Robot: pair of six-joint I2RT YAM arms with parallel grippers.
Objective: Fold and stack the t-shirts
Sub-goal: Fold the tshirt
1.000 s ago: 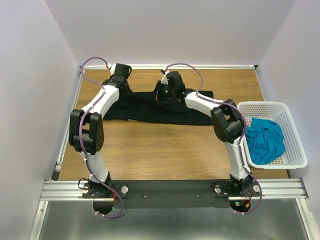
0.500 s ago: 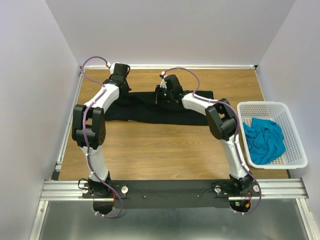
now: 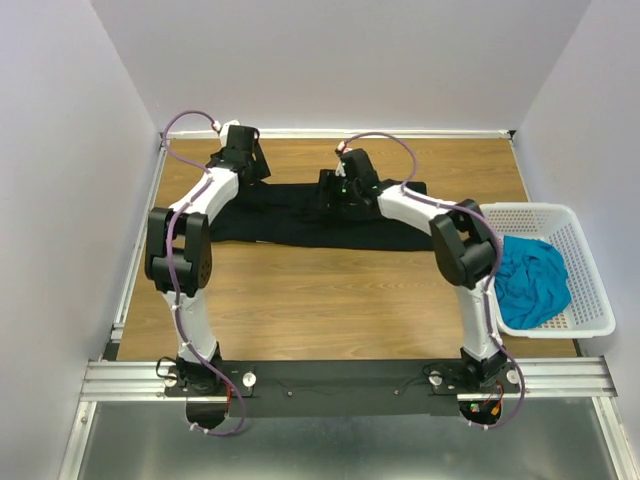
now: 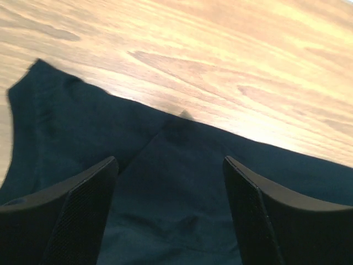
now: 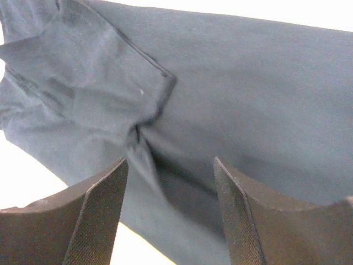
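The black t-shirt (image 3: 290, 218) lies as a long flat band across the far half of the wooden table (image 3: 330, 300). My left gripper (image 3: 255, 170) hovers open over its left end; in the left wrist view the fingers (image 4: 88, 193) stand wide apart above the dark cloth (image 4: 66, 121), near its far edge. My right gripper (image 3: 332, 195) is open over the band's middle, its jaws above a folded sleeve and a small pucker (image 5: 138, 132) in the cloth (image 5: 265, 83). The teal t-shirt (image 3: 528, 280) sits crumpled in the basket.
A white lattice basket (image 3: 590, 322) stands at the table's right edge, beside the right arm's elbow. Pale walls close in the table at the back and on both sides. A metal rail with the arm bases runs along the near edge.
Both grippers have gone from shut to open and let go of the black cloth. The right wrist has shifted a little to the right, the left wrist has moved slightly toward the back.
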